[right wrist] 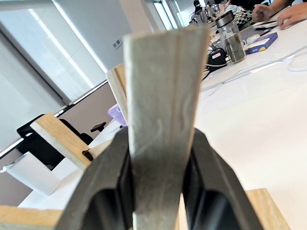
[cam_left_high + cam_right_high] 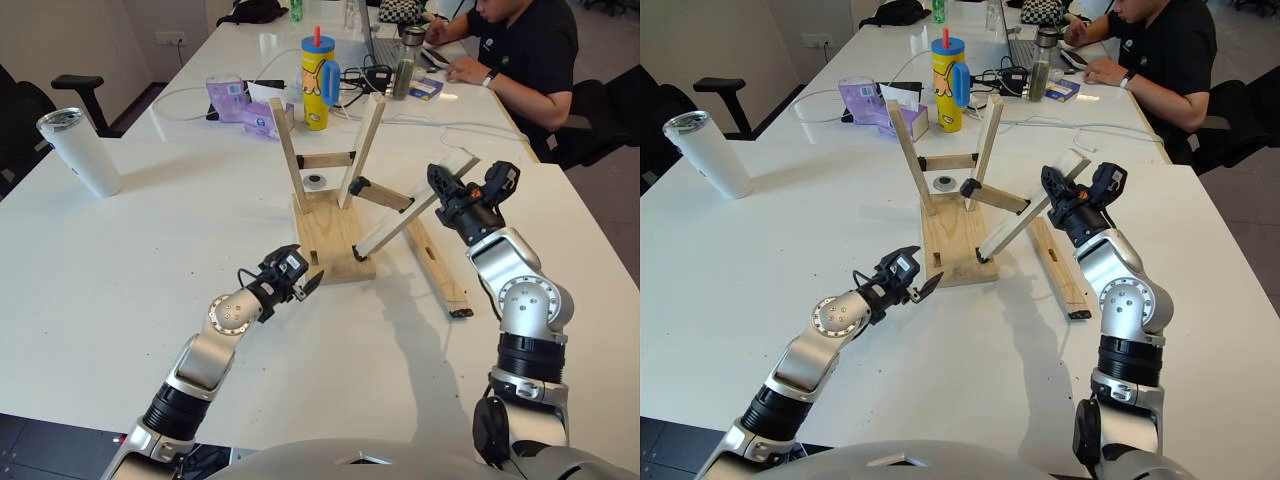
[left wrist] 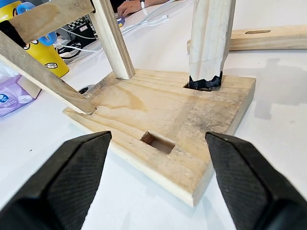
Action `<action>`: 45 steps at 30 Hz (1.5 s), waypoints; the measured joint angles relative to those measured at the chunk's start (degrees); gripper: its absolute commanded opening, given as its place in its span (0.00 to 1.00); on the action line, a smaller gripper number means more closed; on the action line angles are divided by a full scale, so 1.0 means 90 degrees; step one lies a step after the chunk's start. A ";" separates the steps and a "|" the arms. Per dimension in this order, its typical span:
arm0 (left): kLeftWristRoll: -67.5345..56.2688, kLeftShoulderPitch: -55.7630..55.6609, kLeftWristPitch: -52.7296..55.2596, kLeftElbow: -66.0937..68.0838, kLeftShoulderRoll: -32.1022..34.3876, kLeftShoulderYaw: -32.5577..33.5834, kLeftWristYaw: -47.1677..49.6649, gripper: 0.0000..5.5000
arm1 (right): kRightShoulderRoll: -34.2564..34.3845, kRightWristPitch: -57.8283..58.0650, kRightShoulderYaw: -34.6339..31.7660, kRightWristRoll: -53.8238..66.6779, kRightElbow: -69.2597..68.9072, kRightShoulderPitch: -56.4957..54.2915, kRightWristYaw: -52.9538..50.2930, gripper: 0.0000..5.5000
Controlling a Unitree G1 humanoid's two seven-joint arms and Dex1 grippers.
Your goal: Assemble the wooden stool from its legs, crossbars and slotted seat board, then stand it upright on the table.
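Pale slotted seat board [image 2: 322, 248] lies flat mid-table, two legs [image 2: 289, 150] standing in it, joined by a crossbar [image 2: 327, 160]. Right gripper [image 2: 455, 190] pinches a tilted third leg [image 2: 395, 228], foot in its slot. Loose leg [image 2: 440, 268] lies at the board's three o'clock. Left gripper [image 2: 308, 285], fingers spread, sits at seven.

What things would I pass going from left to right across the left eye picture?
First a white metal tumbler → purple plastic packet → yellow cartoon cup with blue handle → dark drinks bottle with metal lid → right tool, clamped on a pale wooden stool leg.
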 measured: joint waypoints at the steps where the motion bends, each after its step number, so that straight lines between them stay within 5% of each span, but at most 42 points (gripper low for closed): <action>1: 0.0000 0.0000 0.0003 -0.0008 0.0003 0.0021 -0.0001 0.66 | 0.0036 -0.0106 0.0000 -0.0092 0.0038 -0.0003 -0.0048 0.19; 18: -0.0001 -0.0003 0.0003 -0.0032 -0.0017 0.0160 -0.0002 0.66 | 0.0097 -0.2123 0.1196 -0.1991 0.0263 0.0239 0.0718 0.19; 24: 0.0002 -0.0057 -0.0037 0.0018 -0.0013 0.0266 0.0002 0.66 | 0.0410 -0.1511 0.1476 -0.2349 0.0396 0.0255 0.0373 0.39; 37: 0.0007 -0.0234 -0.0148 0.0143 -0.0017 0.0283 0.0003 0.66 | 0.0065 -0.0972 0.0282 -0.1981 -0.0575 -0.2218 -0.0427 0.40; 45: 0.0000 -0.0234 -0.0163 0.0139 -0.0021 0.0374 0.0014 0.66 | -0.1119 -0.1065 -0.0286 -0.2609 0.0956 -0.2079 -0.0047 0.40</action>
